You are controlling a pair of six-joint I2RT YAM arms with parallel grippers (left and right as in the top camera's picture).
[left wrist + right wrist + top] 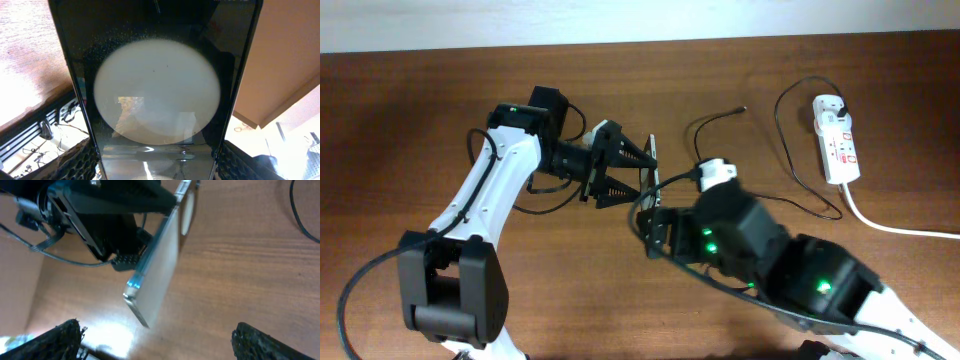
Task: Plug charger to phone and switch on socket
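My left gripper (647,170) is shut on the phone (655,152) and holds it on edge above the table. In the left wrist view the phone's glossy black face (155,95) fills the frame between the fingers (157,167), with a large white round shape on it. My right gripper (653,228) is open and empty just below the phone. In the right wrist view its fingers (155,342) spread wide under the phone's lower corner (150,290). The charger's thin black cable (710,120) lies on the table, its connector tip (743,108) free, to the right of the phone. The white socket (837,140) lies far right.
A thick white cord (890,225) runs from the socket to the right edge. A thin black cable (790,160) loops between the socket and my right arm. It also shows in the right wrist view (300,215). The table is brown wood (400,130).
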